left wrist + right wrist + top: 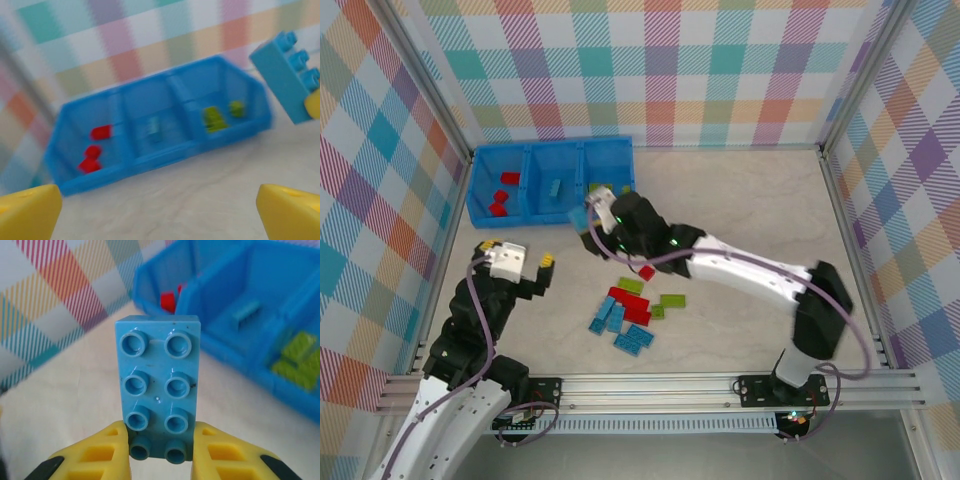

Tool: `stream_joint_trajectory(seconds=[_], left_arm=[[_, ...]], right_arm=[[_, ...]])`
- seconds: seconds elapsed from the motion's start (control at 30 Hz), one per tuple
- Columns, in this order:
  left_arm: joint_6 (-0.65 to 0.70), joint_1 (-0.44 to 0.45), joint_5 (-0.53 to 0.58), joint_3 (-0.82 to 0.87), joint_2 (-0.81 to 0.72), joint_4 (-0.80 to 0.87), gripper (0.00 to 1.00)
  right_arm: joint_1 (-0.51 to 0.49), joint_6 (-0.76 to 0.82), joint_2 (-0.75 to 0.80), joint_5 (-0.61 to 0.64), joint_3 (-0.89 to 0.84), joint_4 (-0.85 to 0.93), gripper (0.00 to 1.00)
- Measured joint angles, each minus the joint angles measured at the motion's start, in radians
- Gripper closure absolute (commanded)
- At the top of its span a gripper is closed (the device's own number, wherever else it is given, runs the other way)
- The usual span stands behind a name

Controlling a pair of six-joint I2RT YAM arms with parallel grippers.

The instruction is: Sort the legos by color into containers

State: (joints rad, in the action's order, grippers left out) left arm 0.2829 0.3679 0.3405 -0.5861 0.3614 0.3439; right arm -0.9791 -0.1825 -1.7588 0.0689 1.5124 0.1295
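– Right gripper [161,450]: yellow jaws clamped on one short end of a light blue rectangular plastic brick [159,385]. Studs face the wrist camera and most of the brick's length sticks out free. From above, it hangs just at the near wall of the bright blue three-bin plastic tray [477,195], roughly at the divider between the middle and right bins.

– Risks?

– Judgement only. The hold covers just the last stud row, so a knock against the wall could pivot the brick or slip it out. Released too far right, it lands among the lime green bricks [298,356]. The single light blue brick [245,314] in the middle bin marks the right target. The red bricks [503,195] lie in the left bin.

– Left side?

– Left gripper [160,215] spread wide, nothing between its pads, near the tray's left end but not touching. Clash looks unlikely.

– Surroundings?

– Mixed pile of red, green and blue bricks [630,305] loose on the pale marbled desk [750,200], just beside the right arm [750,275]. A low sweep could scatter it. Pastel checked walls [660,70] on three sides, aluminium frame rail [650,385] along the near edge.
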Motion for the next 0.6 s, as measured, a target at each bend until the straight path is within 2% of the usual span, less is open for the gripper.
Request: stream_joint_trajectory(seconds=[0.07, 0.17, 0.3, 0.47, 0.53, 0.6], left_arm=[[-0.039, -0.017, 0.092, 0.000, -0.004, 0.001, 0.00], [-0.071, -0.020, 0.167, 0.000, -0.029, 0.000, 0.00], [-0.092, -0.020, 0.220, 0.000, -0.056, -0.005, 0.00], [-0.106, -0.020, 0.230, 0.003, -0.056, -0.008, 0.00], [-0.108, -0.020, 0.230, 0.005, -0.055, -0.008, 0.00], [-0.108, -0.020, 0.230, 0.008, -0.053, -0.008, 0.00]], right_arm=[[0.022, 0.013, -0.138, -0.008, 0.148, -0.016, 0.81], [0.046, 0.033, -0.325, 0.002, 0.348, -0.010, 0.80], [0.067, 0.059, -0.578, 0.022, 0.653, 0.059, 0.80], [0.087, 0.090, -0.857, 0.046, 1.054, 0.224, 0.75], [0.089, 0.103, -0.943, 0.055, 1.197, 0.298, 0.69], [0.090, 0.116, -1.026, 0.061, 1.350, 0.383, 0.56]])
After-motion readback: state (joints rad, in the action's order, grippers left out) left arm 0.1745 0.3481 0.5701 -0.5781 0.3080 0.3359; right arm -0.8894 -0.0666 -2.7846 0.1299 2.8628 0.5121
